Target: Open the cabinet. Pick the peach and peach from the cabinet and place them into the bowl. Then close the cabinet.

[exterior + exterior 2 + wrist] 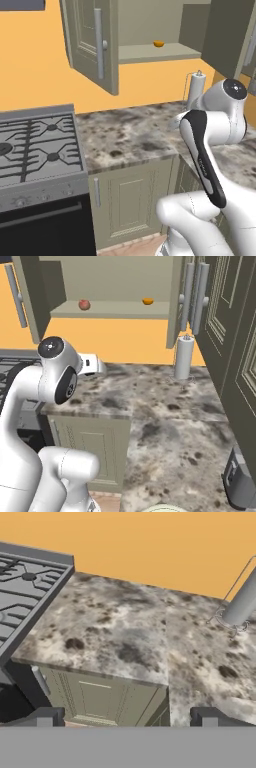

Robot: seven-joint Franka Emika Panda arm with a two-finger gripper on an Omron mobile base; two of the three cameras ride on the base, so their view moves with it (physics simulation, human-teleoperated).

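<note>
The olive-grey cabinet (92, 40) (115, 276) hangs above the counter with both doors swung open. On its shelf lie the orange-yellow peach (158, 43) (147, 301) and, further left, the reddish-pink peach (84, 304). A sliver of the pale bowl's rim (162, 507) shows at the bottom edge of the right base view. My gripper (127, 719) is open with nothing between its fingers, well below the shelf. It hovers over the counter's front edge, pointing down at the marble top and a lower cabinet door.
A paper towel holder (196, 87) (183, 358) (242, 602) stands at the back of the marble counter (135, 135). The gas stove (35, 145) (25, 587) lies to the left. A grey toaster (240, 481) sits near the bowl. Tall cabinet doors (235, 331) wall the right side.
</note>
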